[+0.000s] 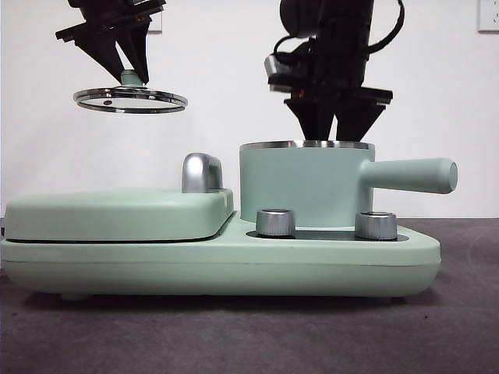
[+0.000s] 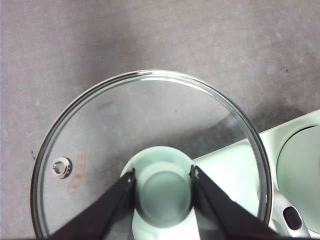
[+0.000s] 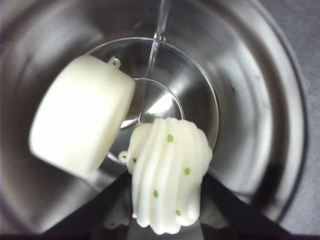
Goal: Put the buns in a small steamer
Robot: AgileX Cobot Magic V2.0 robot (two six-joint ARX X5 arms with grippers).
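The small steamer [image 1: 304, 187], a mint-green pot with a steel rim and a long side handle [image 1: 409, 175], stands on the right of the appliance base. My right gripper [image 1: 335, 131] reaches down into it. In the right wrist view that gripper [image 3: 167, 180] is shut on the ridged white bun with green specks [image 3: 167, 170], low inside the steel pot [image 3: 260, 100]. The smooth cream bun [image 3: 80, 115] lies on its side beside it, against the wall. High at the left, my left gripper [image 1: 132, 74] is shut on the green knob [image 2: 163, 192] of the glass lid [image 2: 150, 115], holding it level in the air.
A flat mint-green hinged griddle [image 1: 117, 214] with a chrome handle [image 1: 201, 171] fills the left of the base [image 1: 218, 265]. Two steel dials [image 1: 275, 222] [image 1: 376, 225] sit in front of the pot. Grey matting covers the table around the appliance.
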